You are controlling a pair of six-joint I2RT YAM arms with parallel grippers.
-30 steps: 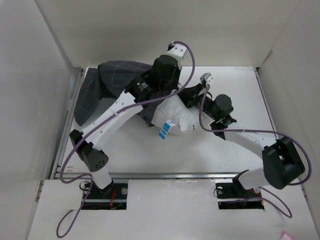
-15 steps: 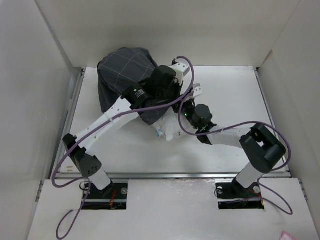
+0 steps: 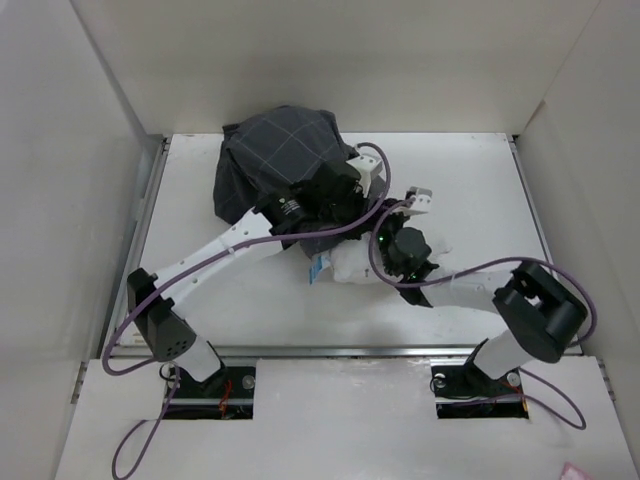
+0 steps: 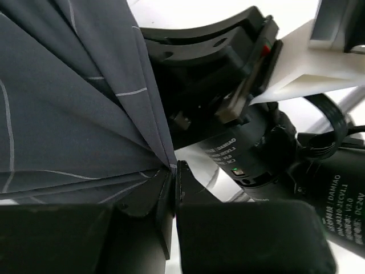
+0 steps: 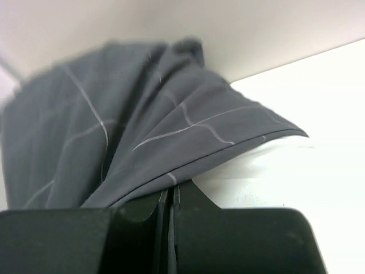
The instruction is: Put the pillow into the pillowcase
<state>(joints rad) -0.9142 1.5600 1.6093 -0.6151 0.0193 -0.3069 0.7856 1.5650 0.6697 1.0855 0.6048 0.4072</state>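
Pillowcase (image 3: 272, 160), bunched rear-left, is pinched at its hem by the closed left gripper (image 4: 173, 171); one white end of the pillow (image 3: 352, 265) is exposed at centre. The hem is also clamped by the closed right gripper (image 5: 170, 195). Both edges should be drawn evenly over that end.

Charcoal-grey pillowcase (image 3: 275, 152) with thin light grid checks, white pillow (image 3: 352, 266) with blue-and-white tag (image 3: 317, 268), white table (image 3: 480, 180).
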